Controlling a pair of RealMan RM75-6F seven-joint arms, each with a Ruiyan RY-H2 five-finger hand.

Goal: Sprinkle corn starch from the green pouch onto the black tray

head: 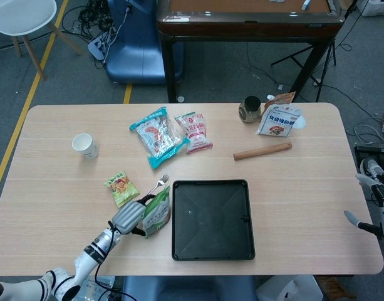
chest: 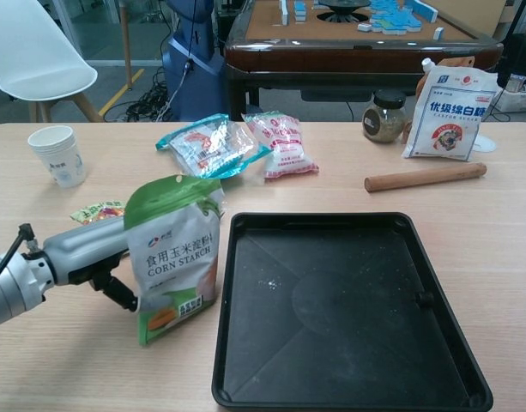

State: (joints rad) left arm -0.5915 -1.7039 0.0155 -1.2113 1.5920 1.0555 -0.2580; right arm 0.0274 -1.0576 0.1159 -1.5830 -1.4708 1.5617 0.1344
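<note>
**Green pouch gripped beside the black tray**

Head view: green pouch (head: 156,213) upright on counter (head: 54,188), lower centre-left, just left of black tray (head: 212,219). Left hand (head: 130,217) closed around pouch from its left, forearm running to lower-left corner. Right hand (head: 374,202) at right edge; open or closed cannot be told.

Chest view: pouch (chest: 174,253) left of centre, likely soft, light, crushable; best held mid-body, below its top. Left hand (chest: 98,247) behind pouch, level.

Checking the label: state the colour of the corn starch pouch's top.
Green top on the corn starch pouch; clearest in the chest view.
</note>
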